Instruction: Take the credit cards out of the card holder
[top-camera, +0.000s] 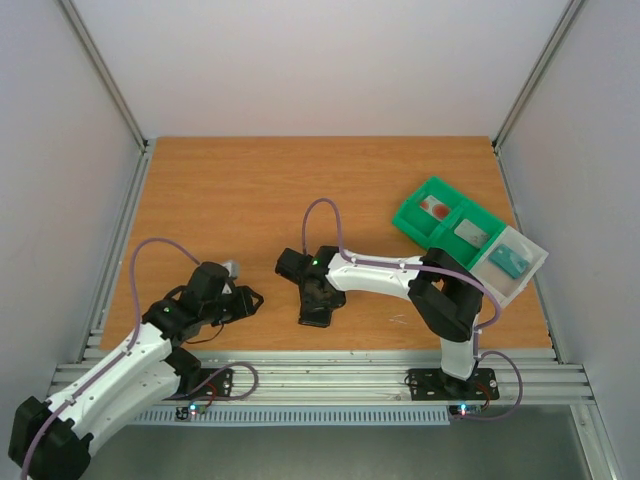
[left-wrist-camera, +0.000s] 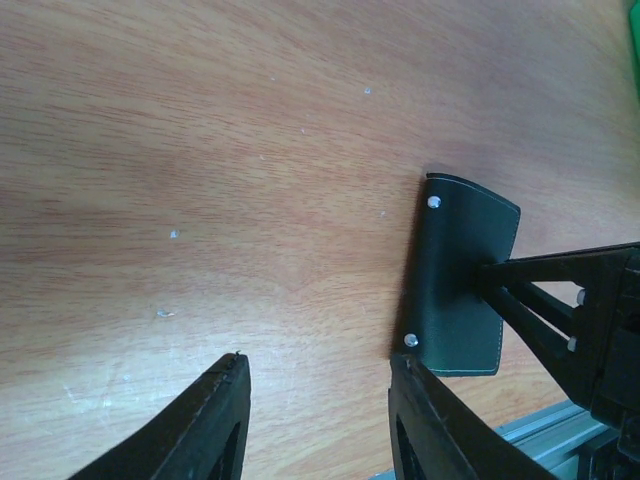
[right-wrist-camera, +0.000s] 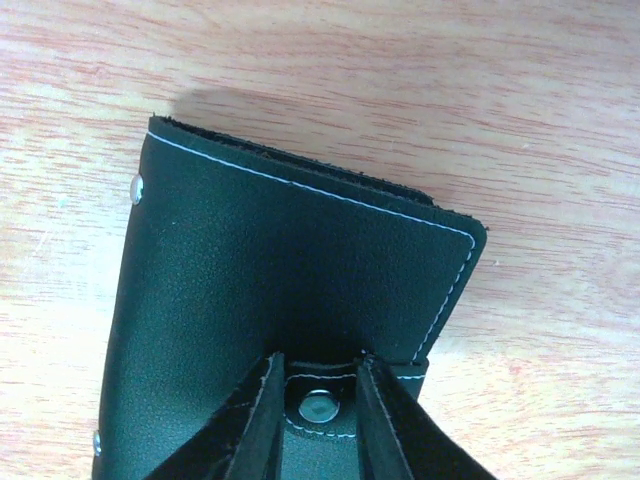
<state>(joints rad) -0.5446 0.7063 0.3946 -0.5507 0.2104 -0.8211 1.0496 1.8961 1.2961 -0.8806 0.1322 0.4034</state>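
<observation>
- The small black stitched leather bi-fold card holder (right-wrist-camera: 300, 290) lies folded shut on the orange-brown wooden table (left-wrist-camera: 200, 150), towards its near edge; no credit cards show.
- The right gripper (right-wrist-camera: 318, 365) has its jaws narrowly apart astride the little black snap tab (right-wrist-camera: 318, 407); whether they pinch it cannot be told.
- The left gripper (left-wrist-camera: 320, 365) hovers over bare table, well to the left of the holder; jaws apart, empty.
- Risk: nothing pins the holder; a pull on the tab may drag or lift the whole holder instead of unsnapping it; a shallow pinch may slip off.

We see a card holder (right-wrist-camera: 300, 290) of black, grained, matt leather-like material with pale stitching and a shiny metal snap stud (right-wrist-camera: 318, 406), on a smooth wood-grain table (right-wrist-camera: 540, 100).
</observation>
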